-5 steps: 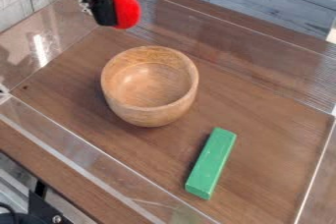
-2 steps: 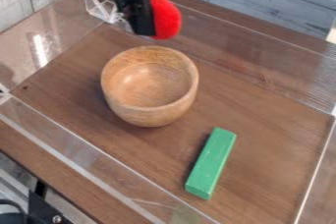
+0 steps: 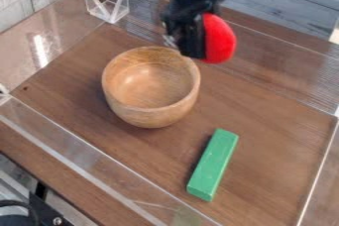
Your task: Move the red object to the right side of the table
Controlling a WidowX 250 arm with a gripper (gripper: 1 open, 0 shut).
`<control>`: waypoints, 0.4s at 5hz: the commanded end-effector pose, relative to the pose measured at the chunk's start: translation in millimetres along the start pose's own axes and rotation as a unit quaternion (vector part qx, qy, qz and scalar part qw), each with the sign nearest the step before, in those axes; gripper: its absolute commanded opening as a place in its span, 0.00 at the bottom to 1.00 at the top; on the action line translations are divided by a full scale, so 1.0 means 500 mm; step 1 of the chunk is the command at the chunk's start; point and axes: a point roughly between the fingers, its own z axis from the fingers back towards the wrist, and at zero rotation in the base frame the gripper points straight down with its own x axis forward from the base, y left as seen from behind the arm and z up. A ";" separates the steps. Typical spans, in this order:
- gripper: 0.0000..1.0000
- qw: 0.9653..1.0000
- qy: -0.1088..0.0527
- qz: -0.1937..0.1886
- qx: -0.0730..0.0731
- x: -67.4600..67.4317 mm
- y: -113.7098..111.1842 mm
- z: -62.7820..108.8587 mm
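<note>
Worktop was brown wood-grain with clear acrylic walls. Wooden bowl sat left of centre. Above and right of it, the claw was clamped on the red object, held off the surface. Green block lay front right.

From my seat, the wooden bowl sits on the table left of centre. At its 1 o'clock, the toy fruit hangs above the tabletop, clamped by the gripper coming down from 12. The long block lies at the bowl's 5 o'clock, well apart. A small acrylic stand sits at 11, on the far edge.
</note>
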 end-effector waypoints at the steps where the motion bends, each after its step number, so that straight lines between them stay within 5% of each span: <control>1: 0.00 0.999 -0.011 -0.006 0.038 0.045 0.002 -0.021; 2: 0.00 0.998 -0.026 -0.024 0.048 0.062 -0.001 -0.081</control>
